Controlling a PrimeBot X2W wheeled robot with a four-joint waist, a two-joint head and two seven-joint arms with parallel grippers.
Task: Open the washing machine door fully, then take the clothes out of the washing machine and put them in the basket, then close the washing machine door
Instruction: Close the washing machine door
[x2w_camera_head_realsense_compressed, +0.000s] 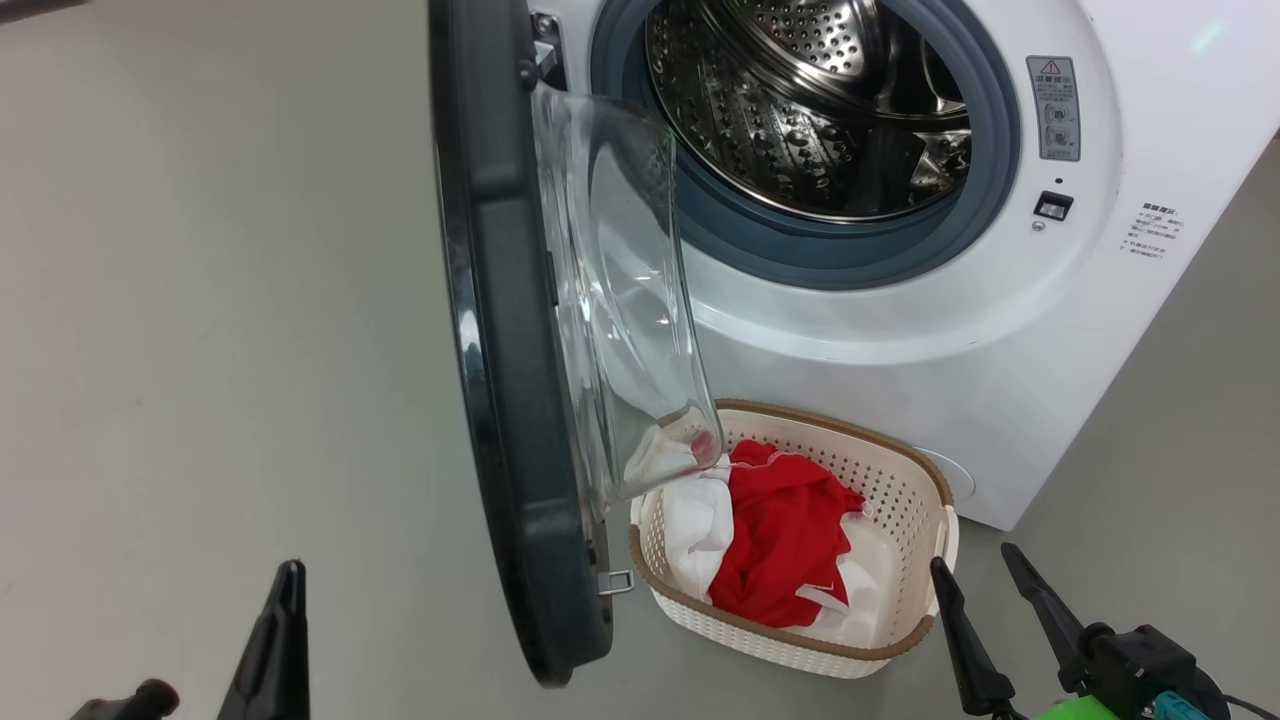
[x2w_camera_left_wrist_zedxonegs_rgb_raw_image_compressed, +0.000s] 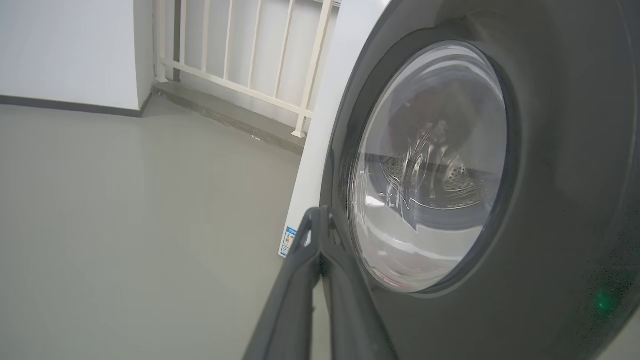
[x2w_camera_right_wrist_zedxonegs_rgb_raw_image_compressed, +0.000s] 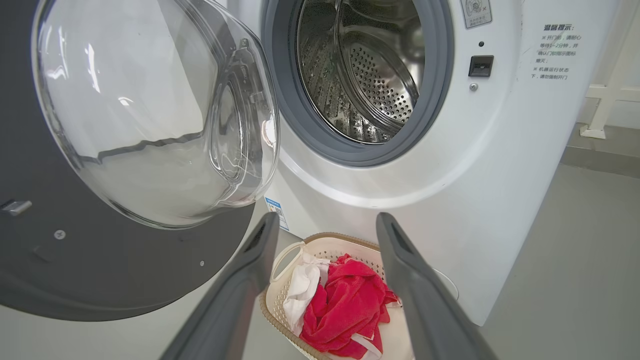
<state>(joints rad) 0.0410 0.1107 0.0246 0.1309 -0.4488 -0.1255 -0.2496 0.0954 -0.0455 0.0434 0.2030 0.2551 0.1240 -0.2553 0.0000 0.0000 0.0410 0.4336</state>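
My left tool is pinched shut, empty, beside the washing machine door, outer face; right tool is wide open, empty, glass-bowl side.

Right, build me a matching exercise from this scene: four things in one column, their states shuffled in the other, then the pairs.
Things:
1. door
2. clothes
3. drum
4. left end effector

States:
A. empty
B. shut
C. swung open
D. in the basket

Pairs: 1-C, 2-D, 3-A, 4-B
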